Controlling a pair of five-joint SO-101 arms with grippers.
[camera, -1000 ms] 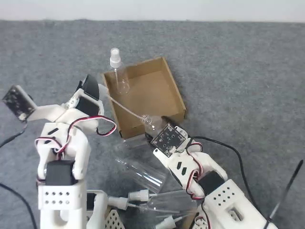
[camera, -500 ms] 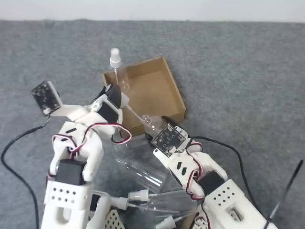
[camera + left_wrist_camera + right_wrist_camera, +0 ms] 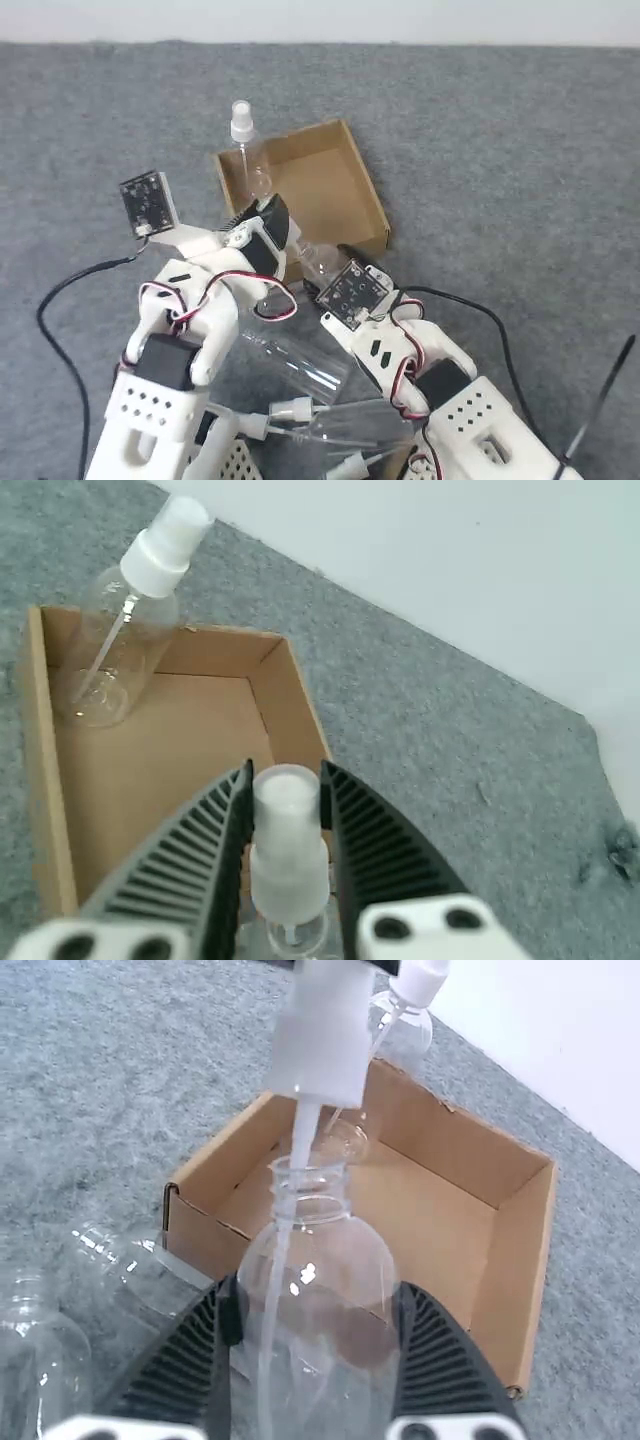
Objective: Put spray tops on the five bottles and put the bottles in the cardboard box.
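1. Spray top (image 3: pixel 288 870), white plastic with a thin clear dip tube, is pinched by its cap between the ribbed black fingers of the left tool (image 3: pixel 287 780). It sits just outside the near wall of the open brown cardboard box (image 3: pixel 320 185).
2. Just below it, the right tool (image 3: pixel 315 1345) is clamped on the round shoulders of a clear plastic bottle (image 3: pixel 318 1260). The bottle is tilted with its open neck facing the spray top. I judge this steadies the mouth so the tube can be threaded in.
3. The top's long axis runs at a slant, nozzle end up and tube end down. In the right wrist view the tube is inside the neck while the collar hangs above the rim, not seated.
4. Gripping the cap from the sides leaves the collar free, which likely suits lowering it and twisting it on.
5. 1 finished clear bottle with a white sprayer (image 3: pixel 245 150) stands upright in the box's far corner on the left arm's side, sprayer pointing up.
6. Beside the box's near wall, between the 2 arms, more clear uncapped bottles (image 3: pixel 295 350) lie on their sides on the grey carpet-like worktop (image 3: pixel 500 150). Loose white spray tops (image 3: pixel 290 410) lie farther from the box.
7. Judged from this, 1 of 5 bottles is done and the 2nd is mid-capping.
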